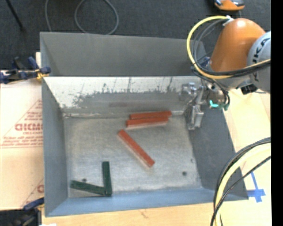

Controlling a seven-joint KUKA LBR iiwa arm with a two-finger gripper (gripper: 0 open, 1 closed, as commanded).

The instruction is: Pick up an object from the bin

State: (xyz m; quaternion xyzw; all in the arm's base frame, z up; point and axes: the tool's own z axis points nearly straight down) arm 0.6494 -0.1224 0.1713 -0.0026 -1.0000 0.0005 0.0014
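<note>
Gripper sits low in the bin, at the back right corner, close to the back wall and over the foot of the right wall. Whether it's spread or pressed together I can't tell from this angle. Nothing visibly gripped.

Nearest thing: red bar, lying roughly left-right on the floor near the back wall. Its right end is near the gripper but apart from it, with bare floor between them. It may be two bars side by side; can't tell.

Second red bar is just in front of the first, slanted from upper left to lower right, mid-floor. Its upper end is close to the first bar's left end — contact unclear.

Two green bars at the front left corner, well apart from the gripper: one along the front wall, the other pointing toward the back. They meet at the near end and form an L.

Orange cover and looped cables ride on the arm above the bin's right rim.
</note>
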